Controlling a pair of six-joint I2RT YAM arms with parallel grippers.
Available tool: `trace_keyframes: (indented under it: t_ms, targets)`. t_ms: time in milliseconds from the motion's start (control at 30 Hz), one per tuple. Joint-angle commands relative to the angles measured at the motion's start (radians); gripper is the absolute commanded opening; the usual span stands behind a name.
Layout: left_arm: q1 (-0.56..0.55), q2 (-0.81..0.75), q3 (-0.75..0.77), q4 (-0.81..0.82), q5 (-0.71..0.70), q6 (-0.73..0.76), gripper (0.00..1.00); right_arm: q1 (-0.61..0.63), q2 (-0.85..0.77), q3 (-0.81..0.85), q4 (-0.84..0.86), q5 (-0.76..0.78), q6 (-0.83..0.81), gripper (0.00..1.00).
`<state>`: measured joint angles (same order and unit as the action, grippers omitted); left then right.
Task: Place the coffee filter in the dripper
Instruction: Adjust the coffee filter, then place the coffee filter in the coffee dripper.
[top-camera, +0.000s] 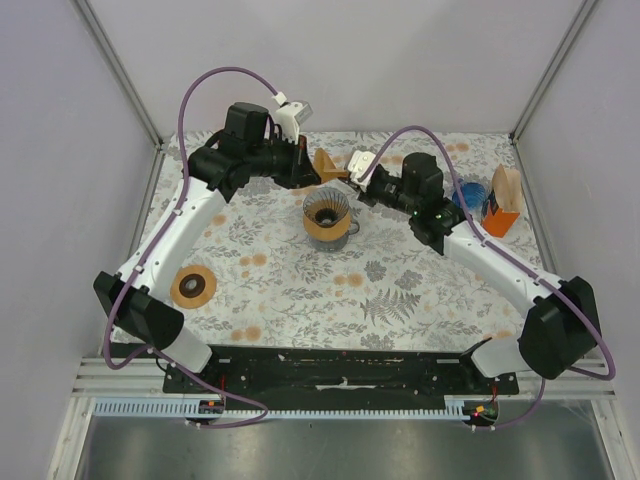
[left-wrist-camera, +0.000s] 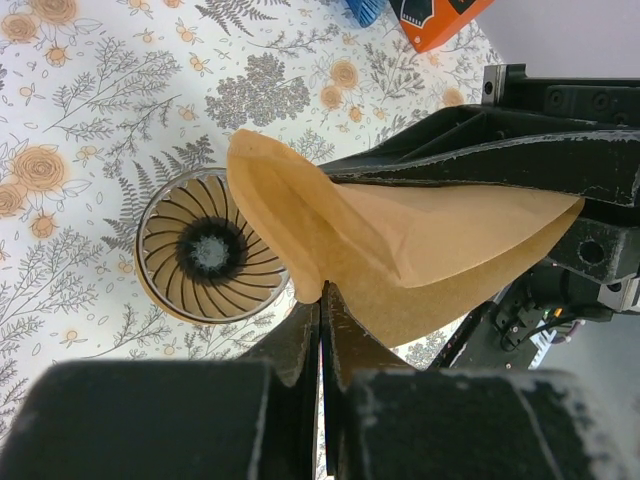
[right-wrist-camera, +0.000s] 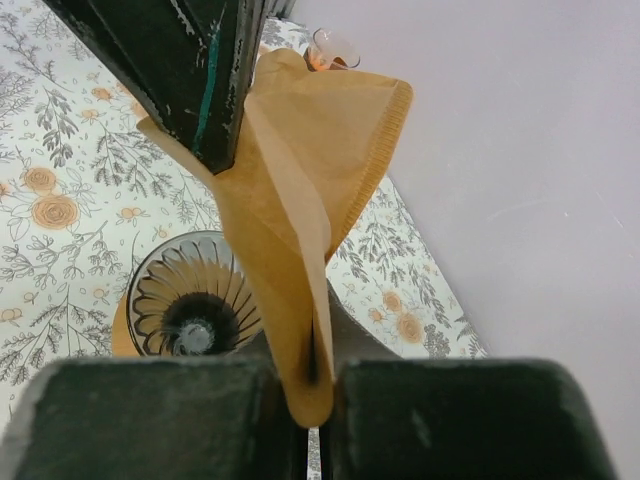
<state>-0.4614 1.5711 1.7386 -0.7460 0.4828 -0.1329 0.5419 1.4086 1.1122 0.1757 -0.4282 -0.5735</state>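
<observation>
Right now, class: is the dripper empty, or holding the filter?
Empty: the dripper shows bare ribs; the coffee filter is held outside it.

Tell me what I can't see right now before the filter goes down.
- Top view: exact grip spots on the coffee filter, too small, lost against black hardware.
- Right wrist: near rim of the dripper, behind the filter and the right gripper.
- Left wrist: orange box, cut by the top edge.
- Right wrist: small glass item, too small to identify.
</observation>
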Motion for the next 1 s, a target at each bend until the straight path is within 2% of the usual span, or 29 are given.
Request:
trace_keyframes:
  t_ms: [0,100,133,167,200,233,333,433,533,600,700,767,867,967]
  targets:
    - [0.003,-0.037,0.042,0.010,0.037,0.021,0.02,-0.016,0.000,0.048,-0.031,-0.020,0.040,0.00]
    - [0.001,-0.037,0.041,0.010,0.022,0.022,0.02,-0.023,-0.016,0.028,-0.008,-0.043,0.057,0.00]
    - [0.003,-0.039,0.039,0.008,0.008,0.024,0.02,-0.028,-0.017,0.029,-0.005,-0.035,0.073,0.15]
    - [0.003,-0.037,0.039,0.007,-0.013,0.026,0.02,-0.033,-0.019,0.029,-0.008,-0.029,0.086,0.59]
    - [0.003,-0.037,0.038,0.005,-0.048,0.030,0.02,-0.037,-0.025,0.025,-0.010,-0.021,0.098,0.91]
    - [0.001,-0.037,0.036,0.002,-0.079,0.038,0.02,-0.043,-0.036,0.017,-0.010,-0.020,0.104,0.98]
    - [0.003,-0.034,0.030,-0.007,-0.163,0.067,0.02,-0.072,-0.078,-0.032,0.025,-0.043,0.147,0.98]
    - [-0.002,-0.029,0.019,-0.004,-0.217,0.093,0.02,-0.108,-0.117,-0.057,0.045,-0.134,0.207,0.98]
    - [-0.028,-0.014,0.012,-0.004,-0.308,0.131,0.02,-0.111,-0.128,-0.017,-0.017,-0.249,0.247,0.98]
    - [-0.057,0.000,0.007,-0.009,-0.358,0.193,0.02,-0.111,-0.119,0.023,-0.031,-0.285,0.349,0.98]
    - [-0.075,0.023,0.004,-0.009,-0.392,0.202,0.02,-0.109,-0.096,0.075,-0.015,-0.180,0.542,0.98]
    - [-0.075,0.036,0.001,-0.006,-0.398,0.196,0.02,-0.102,-0.062,0.112,-0.042,-0.117,0.668,0.93]
    - [-0.077,0.050,-0.002,0.003,-0.405,0.170,0.02,-0.057,-0.016,0.176,-0.163,0.030,0.739,0.86]
    - [-0.077,0.058,-0.011,0.008,-0.414,0.144,0.02,0.010,0.003,0.178,-0.220,0.164,0.742,0.85]
